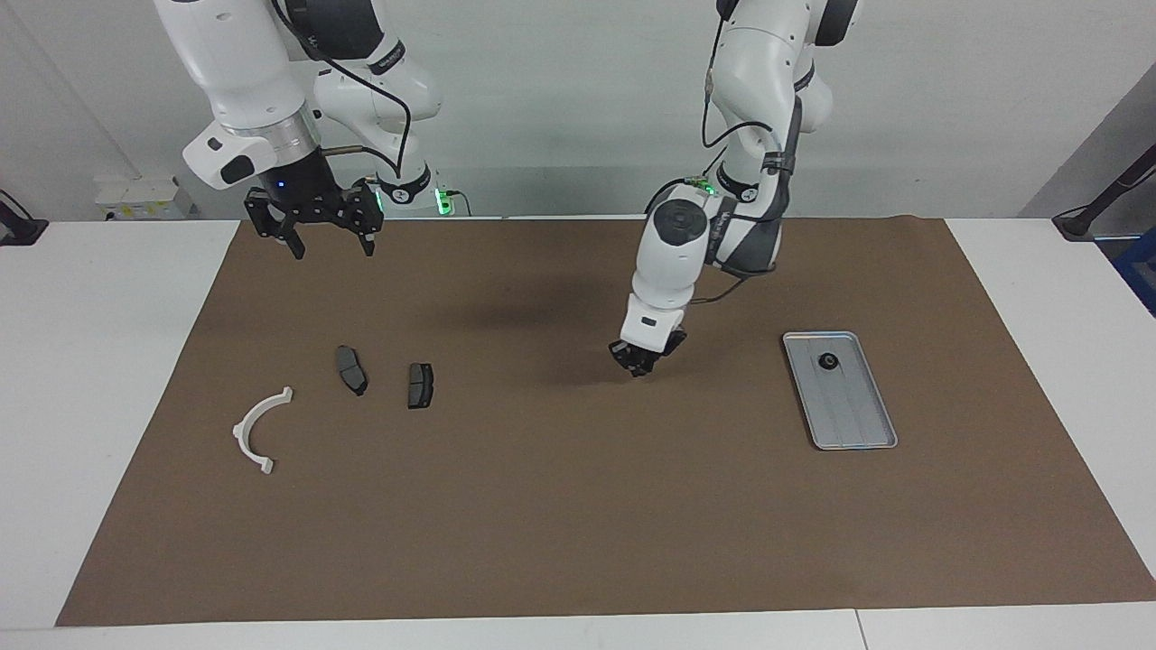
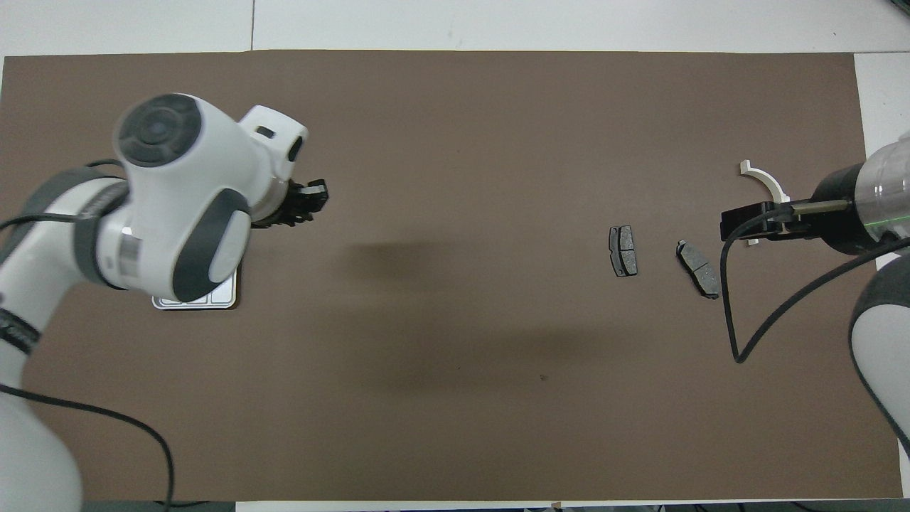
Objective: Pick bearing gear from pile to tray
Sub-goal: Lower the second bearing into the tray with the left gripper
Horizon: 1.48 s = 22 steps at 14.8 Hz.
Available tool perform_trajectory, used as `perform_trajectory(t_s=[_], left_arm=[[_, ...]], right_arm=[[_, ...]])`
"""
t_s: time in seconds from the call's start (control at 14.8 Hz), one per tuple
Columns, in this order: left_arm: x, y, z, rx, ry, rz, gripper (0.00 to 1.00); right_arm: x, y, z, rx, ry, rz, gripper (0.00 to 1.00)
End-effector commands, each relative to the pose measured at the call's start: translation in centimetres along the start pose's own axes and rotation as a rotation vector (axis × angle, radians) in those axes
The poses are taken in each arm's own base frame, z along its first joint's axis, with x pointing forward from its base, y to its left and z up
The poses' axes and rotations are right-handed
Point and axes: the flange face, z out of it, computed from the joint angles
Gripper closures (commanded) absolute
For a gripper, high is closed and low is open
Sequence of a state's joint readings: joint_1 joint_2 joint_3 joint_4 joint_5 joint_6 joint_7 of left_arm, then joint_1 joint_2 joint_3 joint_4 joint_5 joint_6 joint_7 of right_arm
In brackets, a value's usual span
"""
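Note:
My left gripper (image 1: 639, 363) hangs well above the brown mat, between its middle and the tray (image 1: 853, 411). Its fingertips are shut on a small black bearing gear that barely shows between them. In the overhead view the left gripper (image 2: 313, 195) sticks out past the arm, which covers most of the tray (image 2: 192, 303). Another black gear (image 1: 827, 361) lies in the tray at the end nearer the robots. Of the pile, a white half-ring bracket (image 1: 260, 428) and two dark brake pads (image 1: 351, 369) (image 1: 420, 385) lie toward the right arm's end. My right gripper (image 1: 330, 236) is raised and open.
The brown mat (image 1: 578, 506) covers most of the white table. In the overhead view the brake pads (image 2: 623, 250) (image 2: 698, 268) and the bracket (image 2: 764, 181) sit beside the right gripper (image 2: 732, 224). A black cable loops below the right wrist.

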<state>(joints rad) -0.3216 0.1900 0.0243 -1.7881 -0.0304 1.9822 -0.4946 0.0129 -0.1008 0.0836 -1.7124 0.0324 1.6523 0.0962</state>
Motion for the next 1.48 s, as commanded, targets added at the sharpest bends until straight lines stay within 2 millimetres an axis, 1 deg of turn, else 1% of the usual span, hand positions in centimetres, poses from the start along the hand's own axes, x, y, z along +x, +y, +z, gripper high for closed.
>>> perform_trajectory(t_s=[0.0,0.07,0.13,0.2,0.27,0.4,0.47,0.61,0.88,1.01,1.15,1.28,1.42], left_arm=[[2.4,-9.4,-0.9,0.016,-0.047,0.127,1.0],[3.3,-12.4,-0.8,0.011,-0.039,0.159,1.0],[3.7,-14.8,-0.3,0.008,-0.034,0.18,1.0],[4.0,-16.5,0.0,0.003,-0.001,0.182,1.0],[3.7,-17.2,1.6,-0.001,0.036,0.178,1.0],[3.6,-17.4,4.2,-0.008,0.09,0.172,1.0],[3.7,-17.5,4.7,-0.008,0.09,0.172,1.0],[3.7,-17.4,6.7,-0.005,0.073,0.171,1.0],[3.8,-17.7,9.0,-0.005,0.086,0.168,1.0],[4.3,-18.5,10.4,-0.004,0.097,0.156,1.0],[4.5,-18.4,12.1,-0.005,0.108,0.153,1.0],[4.3,-18.7,13.2,-0.004,0.116,0.153,1.0],[3.5,-19.1,14.4,-0.001,0.102,0.164,1.0]], right_arm=[[-1.2,-0.4,-1.3,0.02,-0.002,0.019,0.0],[-1.4,-0.4,-1.3,0.019,-0.009,0.019,0.0],[-1.5,-0.5,-1.3,0.019,-0.011,0.018,0.0],[-1.4,-0.5,-1.2,0.019,-0.012,0.018,0.0],[-1.3,-0.4,-1.1,0.019,-0.014,0.019,0.0],[-1.1,-0.4,-0.7,0.019,-0.019,0.019,0.0],[-1.1,-0.4,-0.7,0.019,-0.02,0.019,0.0],[-1.1,-0.4,-0.6,0.019,-0.022,0.019,0.0],[-1.1,-0.3,-0.7,-0.001,-0.019,0.02,0.0],[-1.1,-0.1,-0.7,-0.025,-0.018,0.017,0.0],[-1.4,0.0,-0.5,-0.037,-0.043,0.017,0.0],[-1.5,0.0,-0.6,-0.054,-0.046,0.012,0.0],[-1.5,-0.1,-0.6,-0.057,-0.046,0.01,0.0]])
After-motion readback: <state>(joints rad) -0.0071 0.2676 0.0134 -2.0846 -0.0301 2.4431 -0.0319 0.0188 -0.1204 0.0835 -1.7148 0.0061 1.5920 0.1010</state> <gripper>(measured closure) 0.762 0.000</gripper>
